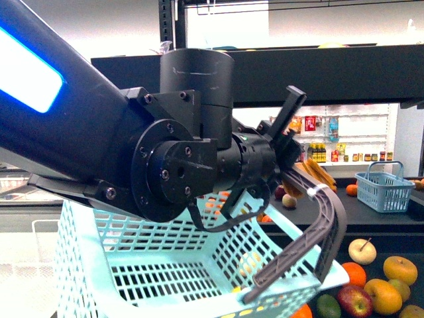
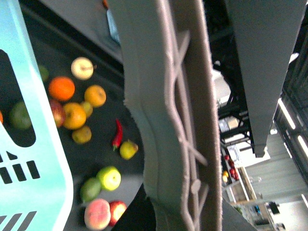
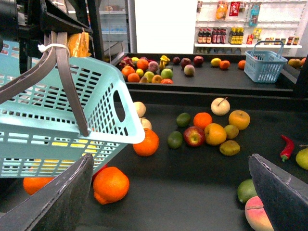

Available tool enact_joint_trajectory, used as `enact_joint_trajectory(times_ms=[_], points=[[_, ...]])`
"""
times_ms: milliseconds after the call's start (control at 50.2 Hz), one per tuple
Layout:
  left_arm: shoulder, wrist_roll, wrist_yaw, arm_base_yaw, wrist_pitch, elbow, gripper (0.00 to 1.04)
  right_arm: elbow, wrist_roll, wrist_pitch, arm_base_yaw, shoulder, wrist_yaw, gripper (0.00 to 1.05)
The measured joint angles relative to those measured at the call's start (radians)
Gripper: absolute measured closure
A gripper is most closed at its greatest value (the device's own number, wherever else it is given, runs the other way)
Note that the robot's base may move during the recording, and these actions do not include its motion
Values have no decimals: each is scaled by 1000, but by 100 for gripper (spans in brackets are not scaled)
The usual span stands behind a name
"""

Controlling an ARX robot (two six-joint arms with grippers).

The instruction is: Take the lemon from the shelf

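My left gripper (image 1: 288,156) is shut on the grey-brown basket handle (image 1: 328,218), holding the light teal basket (image 1: 165,265) tilted above the shelf's dark lower tray (image 3: 192,192). The handle (image 2: 163,120) fills the left wrist view. Something yellow shows through the basket's slots (image 3: 57,143). Several yellow fruits lie on the shelf, one on the back tray (image 3: 216,62) and one beside a red chili (image 3: 303,158); I cannot tell which is a lemon. My right gripper (image 3: 168,202) hangs open low over the tray, its fingers (image 3: 53,202) wide apart and holding nothing.
Oranges (image 3: 110,184) lie beside and under the basket (image 3: 48,110). Apples, a green fruit and a peach (image 3: 260,214) are scattered on the tray. A small blue basket (image 3: 263,65) stands at the back right, before white wall shelves of bottles (image 3: 240,33).
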Motion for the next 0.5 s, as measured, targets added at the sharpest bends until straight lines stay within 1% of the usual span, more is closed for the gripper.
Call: enact_joint_trajectory(times_ms=[159, 299, 498], points=[[0, -31, -61, 36, 69, -8, 97, 0, 0, 0, 0, 0, 0, 8], [-13, -156, -175, 142, 175, -64, 97, 0, 0, 0, 0, 0, 0, 8], [-43, -273, -273, 293, 272, -126, 97, 0, 0, 0, 0, -1, 0, 8]])
